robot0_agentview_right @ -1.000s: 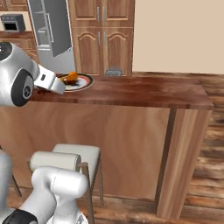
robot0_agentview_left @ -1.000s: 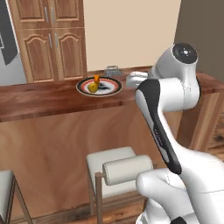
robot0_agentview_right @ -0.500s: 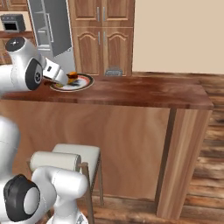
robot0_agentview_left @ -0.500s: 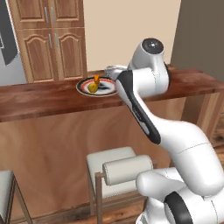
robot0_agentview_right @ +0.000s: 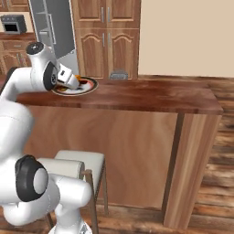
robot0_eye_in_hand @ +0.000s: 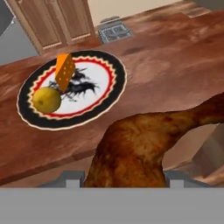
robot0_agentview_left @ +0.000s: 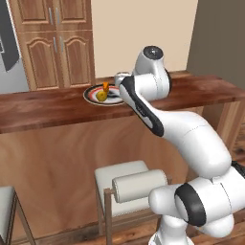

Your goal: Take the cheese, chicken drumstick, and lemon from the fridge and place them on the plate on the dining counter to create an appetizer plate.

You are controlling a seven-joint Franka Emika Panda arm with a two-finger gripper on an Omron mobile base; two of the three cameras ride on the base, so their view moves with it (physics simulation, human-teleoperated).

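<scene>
1 knobbly brown chicken drumstick (robot0_eye_in_hand: 140,144) fills tool (robot0_eye_in_hand: 124,177).

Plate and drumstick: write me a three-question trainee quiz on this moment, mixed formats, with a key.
1. True or false: the lemon already lies on the plate.
2. Multiple choice: what fills the gripper? A) the cheese B) the chicken drumstick C) nothing
3. Fill in: the cheese stands on the plate right beside the ____.

Key:
1. True.
2. B, the chicken drumstick, seen close up in the hand view, short of the plate.
3. lemon.
</scene>
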